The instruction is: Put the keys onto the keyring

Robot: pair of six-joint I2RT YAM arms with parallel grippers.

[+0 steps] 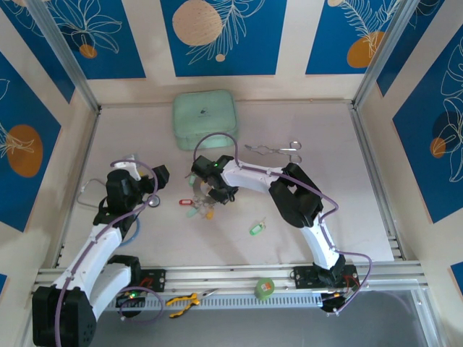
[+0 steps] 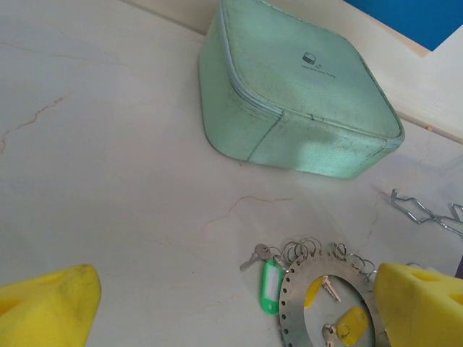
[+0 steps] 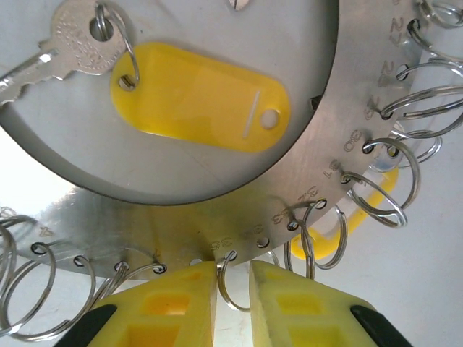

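The keyring (image 3: 181,228) lies flat in the middle of the table (image 1: 362,181), with my right gripper (image 3: 233,289) down at its near rim. Nearest the arm bases, a green-tagged key (image 1: 255,228) lies alone on the table, well apart from the ring.

At the ring itself, my right wrist camera shows the yellow jaws almost together, with a small split ring (image 3: 221,285) standing in the narrow gap. I cannot tell whether the pads actually pinch it. More split rings hang from holes along the rim, and stamped numbers run beside the holes. I read 27 and 28 at the right edge; the others are too blurred to trust. Inside the round hole lies a yellow-tagged key (image 3: 195,97). A red-tagged key (image 1: 184,202) lies just left of the ring.

My left gripper (image 2: 235,303) hangs wide open over the table to the ring's left, holding nothing.

Farther back lie the forceps (image 1: 278,150), then a pale green pouch (image 2: 296,94) near the back wall. Its small dark logo and line of print are too small to read.
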